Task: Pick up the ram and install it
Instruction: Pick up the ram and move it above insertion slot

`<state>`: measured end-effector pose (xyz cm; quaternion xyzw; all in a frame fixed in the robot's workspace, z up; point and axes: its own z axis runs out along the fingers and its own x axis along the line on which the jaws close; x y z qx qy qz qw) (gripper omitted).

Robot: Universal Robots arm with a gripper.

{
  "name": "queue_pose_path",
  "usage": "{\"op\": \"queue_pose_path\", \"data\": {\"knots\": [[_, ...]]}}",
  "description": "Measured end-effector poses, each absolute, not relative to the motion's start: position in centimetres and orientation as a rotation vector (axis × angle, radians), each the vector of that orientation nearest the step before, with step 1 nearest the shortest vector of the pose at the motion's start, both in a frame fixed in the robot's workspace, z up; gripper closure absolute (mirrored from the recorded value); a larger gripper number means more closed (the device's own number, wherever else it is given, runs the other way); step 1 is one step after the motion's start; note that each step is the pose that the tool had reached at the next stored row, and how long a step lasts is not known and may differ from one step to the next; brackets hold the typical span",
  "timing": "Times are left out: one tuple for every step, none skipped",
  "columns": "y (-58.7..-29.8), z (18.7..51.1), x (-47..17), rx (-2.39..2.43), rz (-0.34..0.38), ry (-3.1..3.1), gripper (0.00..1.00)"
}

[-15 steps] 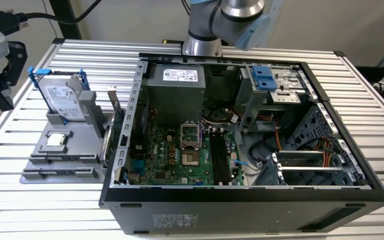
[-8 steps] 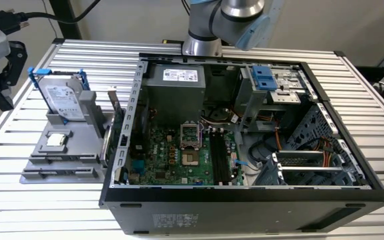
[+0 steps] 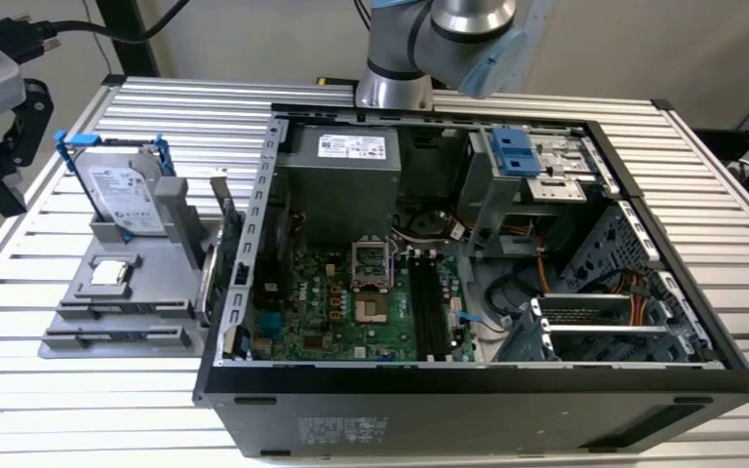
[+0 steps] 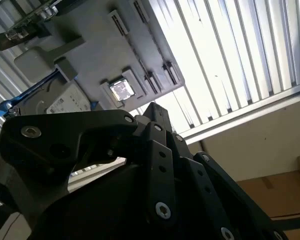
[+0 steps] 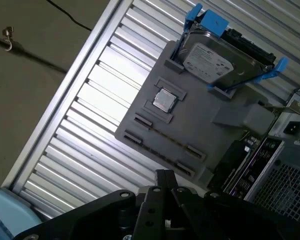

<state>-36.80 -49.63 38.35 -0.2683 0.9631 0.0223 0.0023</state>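
Note:
A thin dark strip that looks like the ram [image 5: 169, 140] sits edge-on in one long slot of the grey holder [image 5: 200, 122], beside a small square chip. The holder [image 3: 153, 292] stands on the table to the exterior view's left of the open computer case [image 3: 479, 375]. My black gripper [image 3: 4, 171] hangs high above the table's edge at the exterior view's far left, well apart from the holder. In both wrist views its fingertips [image 5: 163, 175] meet at a point with nothing seen between them, and the gripper [image 4: 152, 107] looks down on the holder from a distance.
A silver hard drive [image 3: 128, 195] with blue rails stands upright in the holder. A card with a metal bracket [image 3: 225, 244] stands between holder and case. The motherboard's black memory slots [image 3: 429, 312] lie inside the case. Slatted table [image 3: 89, 409] surrounds everything.

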Motion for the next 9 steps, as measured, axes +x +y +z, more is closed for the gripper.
{"op": "queue_pose_path", "data": {"knots": [[-49.63,38.35,-36.8,-0.851,0.07,3.019,1.0],[-49.63,38.35,-36.8,-0.861,0.07,3.016,1.0],[-49.63,38.35,-36.8,-0.87,0.07,3.014,1.0],[-49.63,38.35,-36.8,-0.88,0.07,3.011,1.0],[-49.63,38.35,-36.8,-0.89,0.07,3.008,1.0],[-49.63,38.35,-36.8,-0.901,0.07,3.005,1.0],[-49.63,38.35,-36.8,-0.912,0.07,3.002,1.0],[-49.63,38.35,-36.8,-0.923,0.07,2.999,1.0],[-49.63,38.35,-36.8,-0.933,0.07,2.996,1.0]]}}
